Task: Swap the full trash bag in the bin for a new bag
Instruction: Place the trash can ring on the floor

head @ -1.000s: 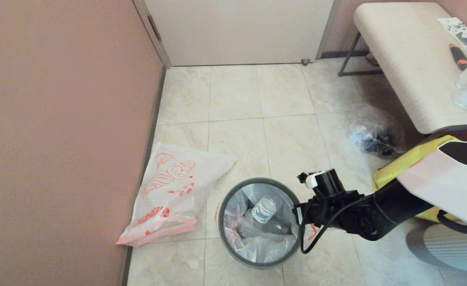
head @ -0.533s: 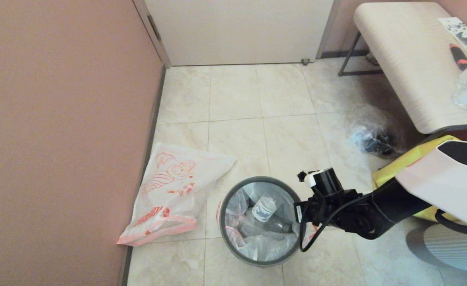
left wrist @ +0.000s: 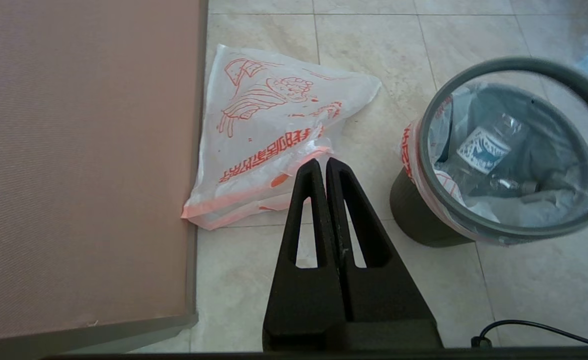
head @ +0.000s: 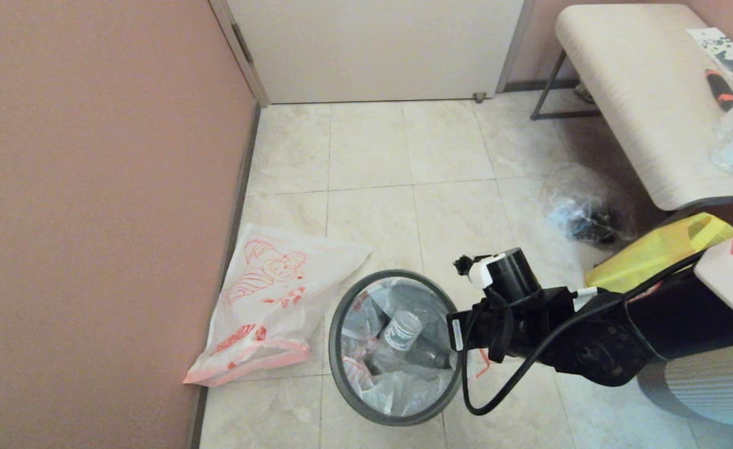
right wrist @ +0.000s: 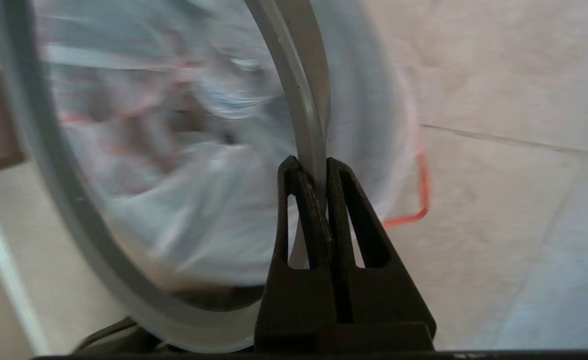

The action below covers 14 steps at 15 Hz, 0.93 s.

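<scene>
The bin (head: 366, 408) is a small black wastebasket on the tiled floor, topped by a grey ring rim (head: 331, 343). Inside it sits the full trash bag (head: 397, 386), white film with a clear bottle (head: 402, 330) showing. My right gripper (right wrist: 314, 162) is shut on the ring's right side, reaching in from the right (head: 460, 333). The new bag (head: 273, 293) lies flat by the left wall, with its orange drawing up. In the left wrist view my left gripper (left wrist: 322, 162) hangs shut and empty above the floor, between the new bag (left wrist: 274, 120) and the bin (left wrist: 419, 220).
A pink wall (head: 92, 218) closes the left side and a door (head: 373, 50) the far side. A bench (head: 641, 93) stands at the right. Below it lie a clear film bag (head: 584, 215), a yellow bag (head: 653, 249) and a grey ribbed object (head: 715, 386).
My right gripper, shut on the grey ring, has moved left and upward. The ring and the bag's top have shifted left with it and look nearer. The new bag has not moved.
</scene>
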### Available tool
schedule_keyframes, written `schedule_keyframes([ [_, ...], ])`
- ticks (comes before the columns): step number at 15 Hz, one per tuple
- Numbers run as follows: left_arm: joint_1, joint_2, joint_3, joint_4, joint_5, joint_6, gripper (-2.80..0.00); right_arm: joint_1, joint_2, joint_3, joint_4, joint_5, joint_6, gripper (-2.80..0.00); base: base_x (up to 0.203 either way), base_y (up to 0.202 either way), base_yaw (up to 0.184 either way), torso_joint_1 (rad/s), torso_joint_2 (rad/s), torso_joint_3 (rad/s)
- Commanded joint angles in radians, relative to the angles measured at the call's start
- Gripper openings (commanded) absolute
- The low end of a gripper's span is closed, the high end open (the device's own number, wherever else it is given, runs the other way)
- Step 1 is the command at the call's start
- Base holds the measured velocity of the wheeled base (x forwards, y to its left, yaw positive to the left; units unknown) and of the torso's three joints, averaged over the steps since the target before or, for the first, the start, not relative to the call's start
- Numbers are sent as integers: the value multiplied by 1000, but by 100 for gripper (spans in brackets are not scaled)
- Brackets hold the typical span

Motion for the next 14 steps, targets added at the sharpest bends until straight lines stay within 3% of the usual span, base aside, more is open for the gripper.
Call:
schedule_keyframes([
  [1,-1,1,0,0,0,-1,-280,45,-107,0,36,-1,27,-280,0,0,0,0,0,0],
  [7,0,1,0,0,0,-1,-280,42,-324,5,215,-7,79,-280,0,0,0,0,0,0],
  [9,1,1,0,0,0,-1,-280,-47,-359,-11,236,-48,68,-280,0,0,0,0,0,0],
  [14,1,1,0,0,0,-1,-280,-418,-310,-87,234,-60,3,-280,0,0,0,0,0,0],
])
